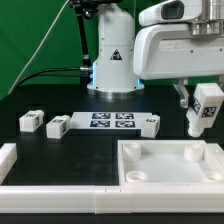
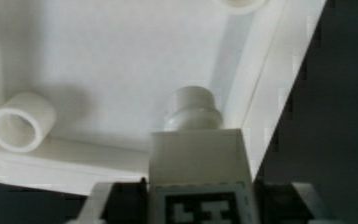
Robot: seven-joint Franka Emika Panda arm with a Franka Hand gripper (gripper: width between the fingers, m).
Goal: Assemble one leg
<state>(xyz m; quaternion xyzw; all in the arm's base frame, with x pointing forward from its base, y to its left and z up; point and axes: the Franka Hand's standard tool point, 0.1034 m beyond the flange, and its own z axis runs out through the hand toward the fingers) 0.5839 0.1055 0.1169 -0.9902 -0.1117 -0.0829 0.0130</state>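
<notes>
My gripper (image 1: 203,108) is shut on a leg (image 1: 205,105), a small white block with a square marker on its face, and holds it above the far right corner of the large white tray (image 1: 130,172). In the wrist view the held leg (image 2: 202,160) sits between my fingers (image 2: 119,200), its screw tip pointing down beside a round corner socket (image 2: 19,122) of the tray (image 2: 123,60). The tip is a few centimetres above the tray floor; it does not touch. Three more legs lie on the black table: (image 1: 30,121), (image 1: 56,125), (image 1: 150,124).
The marker board (image 1: 110,121) lies flat on the table between the loose legs. The robot base (image 1: 113,60) stands behind it. A white L-shaped rail (image 1: 20,165) runs along the front and the exterior view's left.
</notes>
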